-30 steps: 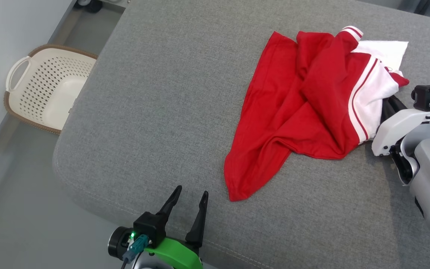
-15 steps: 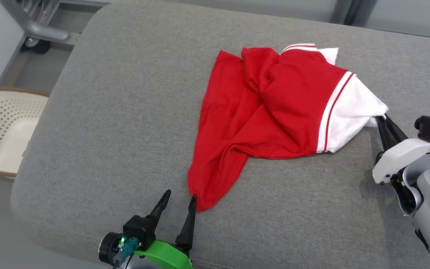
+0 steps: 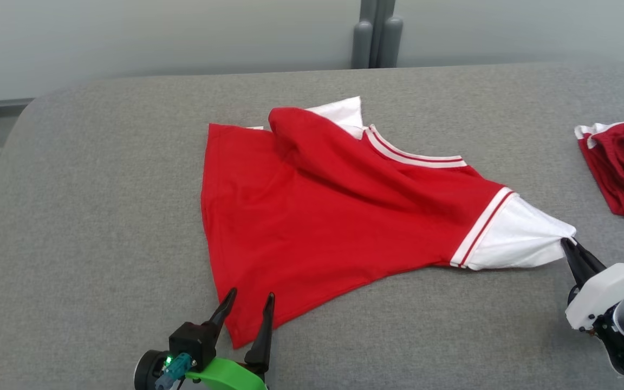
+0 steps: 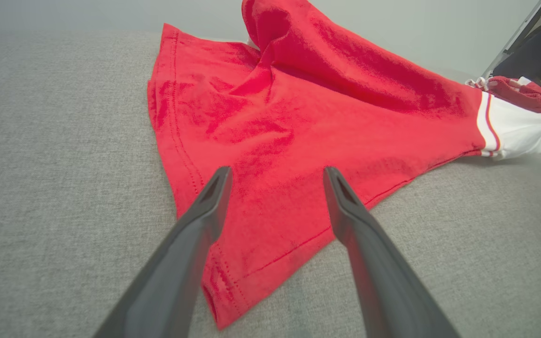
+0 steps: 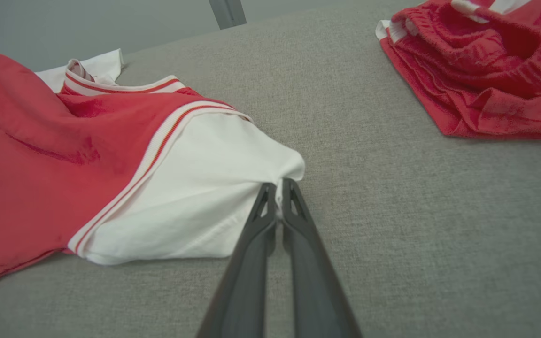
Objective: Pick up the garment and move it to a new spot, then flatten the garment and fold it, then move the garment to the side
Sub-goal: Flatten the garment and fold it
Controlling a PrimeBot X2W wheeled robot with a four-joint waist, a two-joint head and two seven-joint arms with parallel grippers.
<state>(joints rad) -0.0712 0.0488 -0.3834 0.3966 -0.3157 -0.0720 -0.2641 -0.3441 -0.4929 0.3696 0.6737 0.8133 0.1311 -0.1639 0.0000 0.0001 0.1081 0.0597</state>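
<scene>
right claw pinched tight on the shirt's white sleeve tip. shirt lies mid cushion, half spread. left claw gapes wide over the hem corner, holding nothing. flattening step, i'd say. next up: right claw lets go of the sleeve.

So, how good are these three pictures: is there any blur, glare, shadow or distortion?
Head view: soft, even light, sharp, no glare, only a faint shadow under the shirt. Left wrist view: wide-angle stretch, the open jaws are soft near the lens, and the red is very saturated. Right wrist view: the shut jaws blur toward the bottom edge, and the shorts look grainy.
</scene>
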